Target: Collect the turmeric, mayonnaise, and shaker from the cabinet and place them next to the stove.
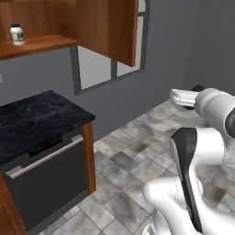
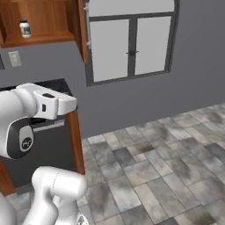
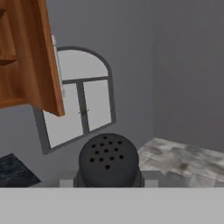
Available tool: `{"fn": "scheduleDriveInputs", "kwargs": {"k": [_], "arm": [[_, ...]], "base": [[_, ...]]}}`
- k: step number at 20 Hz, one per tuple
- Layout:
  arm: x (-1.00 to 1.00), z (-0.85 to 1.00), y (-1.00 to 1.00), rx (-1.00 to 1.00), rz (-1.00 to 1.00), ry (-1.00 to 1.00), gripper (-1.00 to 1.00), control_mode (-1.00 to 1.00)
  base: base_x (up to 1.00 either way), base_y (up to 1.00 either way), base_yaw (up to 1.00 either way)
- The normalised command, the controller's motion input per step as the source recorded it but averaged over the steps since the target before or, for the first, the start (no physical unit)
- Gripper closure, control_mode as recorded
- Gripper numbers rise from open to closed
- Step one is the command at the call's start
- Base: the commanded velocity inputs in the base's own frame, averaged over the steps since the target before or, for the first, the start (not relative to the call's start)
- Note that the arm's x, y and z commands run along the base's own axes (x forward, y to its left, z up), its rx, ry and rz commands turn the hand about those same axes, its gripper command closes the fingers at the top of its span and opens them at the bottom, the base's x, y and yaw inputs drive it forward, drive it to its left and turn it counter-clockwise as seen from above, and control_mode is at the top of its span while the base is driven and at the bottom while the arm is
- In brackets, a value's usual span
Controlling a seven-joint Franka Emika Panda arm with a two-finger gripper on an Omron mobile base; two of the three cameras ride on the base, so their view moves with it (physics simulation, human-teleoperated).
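Claw [image 3: 108, 181] sits clamped on the dark perforated shaker [image 3: 108, 159], pointing toward the window, while the mayonnaise [image 1: 17, 34] waits in the cabinet [image 1: 41, 43] up-left.

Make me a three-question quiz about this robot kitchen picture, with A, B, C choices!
1. Where is the mayonnaise?
A. on the floor
B. on the cabinet shelf
C. on the counter

2. What colour is the shaker top?
A. dark grey
B. red
C. white

3. How is the cabinet door?
A. shut
B. missing
C. swung open

Answers: 1 B, the jar stands on the wooden shelf in both base views. 2 A, the hand view shows its dark holed top. 3 C, the door hangs out, leaving the shelf bare to see.
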Motion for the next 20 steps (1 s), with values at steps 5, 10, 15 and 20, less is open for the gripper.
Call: {"fn": "scheduleDriveInputs", "kwargs": {"k": [5,10,15,20], "arm": [[0.0,0.0,0.0,0.0,0.0,0.0,1.0,1.0],[0.0,0.0,0.0,0.0,0.0,0.0,1.0,1.0],[0.0,0.0,0.0,0.0,0.0,0.0,1.0,1.0],[0.0,0.0,0.0,0.0,0.0,0.0,1.0,1.0]], "base": [[-0.86,-0.63,-0.23],[-0.78,-0.85,-0.24],[-0.77,-0.9,-0.24],[-0.6,-0.73,-0.34]]}}
